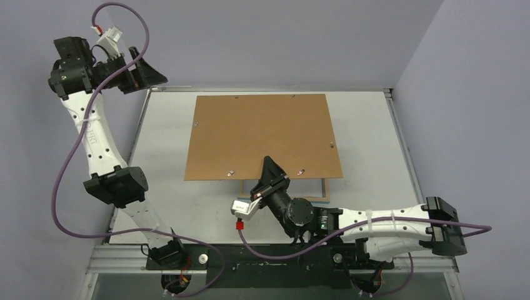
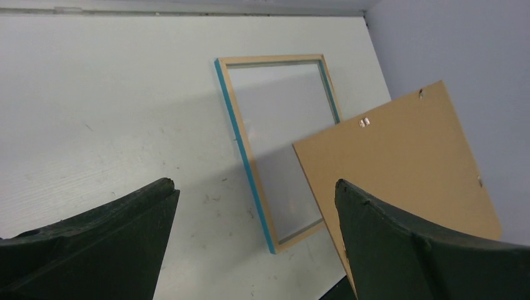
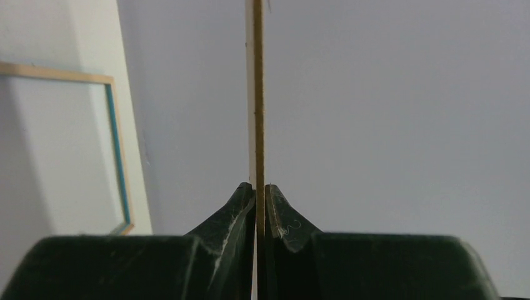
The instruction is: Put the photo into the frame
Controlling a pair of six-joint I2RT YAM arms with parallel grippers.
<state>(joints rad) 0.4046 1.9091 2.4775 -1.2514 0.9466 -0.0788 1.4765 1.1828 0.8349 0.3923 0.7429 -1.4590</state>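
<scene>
On the left, the left gripper is hanging high over the grey table, with its fingers spread wide and nothing between them. Below it, the big picture frame with the thin blue edge and pale wooden back is lying flat, and only clear glass is showing inside it. The flat brown backing board is hovering tilted over part of the frame. On the right, the right gripper is pinching the board's near edge with its fingers squeezed tight. The photo is not showing anywhere, so it may be hiding behind the board. The thin board is hanging by one edge only, so it could slip, swing down and knock the frame crooked.
</scene>
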